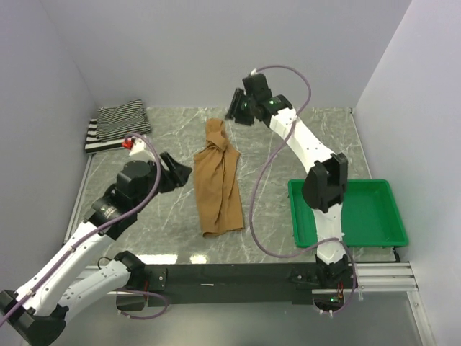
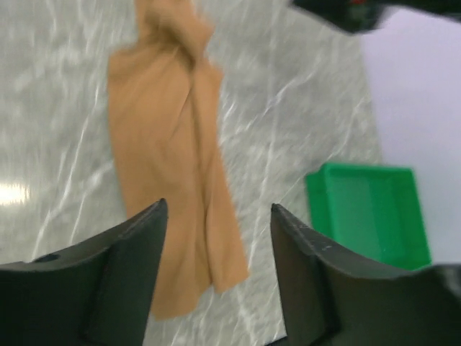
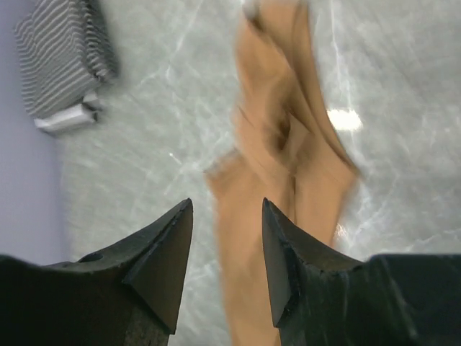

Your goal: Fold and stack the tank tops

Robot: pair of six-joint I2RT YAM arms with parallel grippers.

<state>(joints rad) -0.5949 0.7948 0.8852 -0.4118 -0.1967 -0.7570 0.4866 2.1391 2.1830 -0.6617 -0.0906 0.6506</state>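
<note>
Lying mid-table: the tan-brown tank top point(image 1: 218, 184) is stretched lengthwise between the two arms. Its far end is bunched and twisted, its near hem flatter.
Stack so far: we see the pinstriped top point(image 1: 124, 117) folded on the wide-striped top point(image 1: 96, 141) in the far-left corner, well apart from the tan one.
Left gripper point(image 1: 180, 173): jaws wide, nothing between them, hovering just left of the tan cloth.
Right gripper point(image 1: 236, 109): jaws parted and empty, raised over the twisted far end.
Risk, crooked fold: we judge that folding over that twist would trap the rumple and leave a lumpy, lopsided packet.
Risk, partial pinch: the fabric looks thin and doubled, so the fingers may catch one layer and drag the rest.
Risk, sliding: the marble-patterned tabletop point(image 1: 310, 137) looks smooth and glossy, so a one-sided pull could skate the whole top sideways.
Risk, stack: a careless carry could nudge the folded pair askew.
Texture: soft matte knit, limp, creasing easily.
Green tray point(image 1: 346, 185): rigid plastic, shallow-rimmed, far right, uninvolved.
</note>
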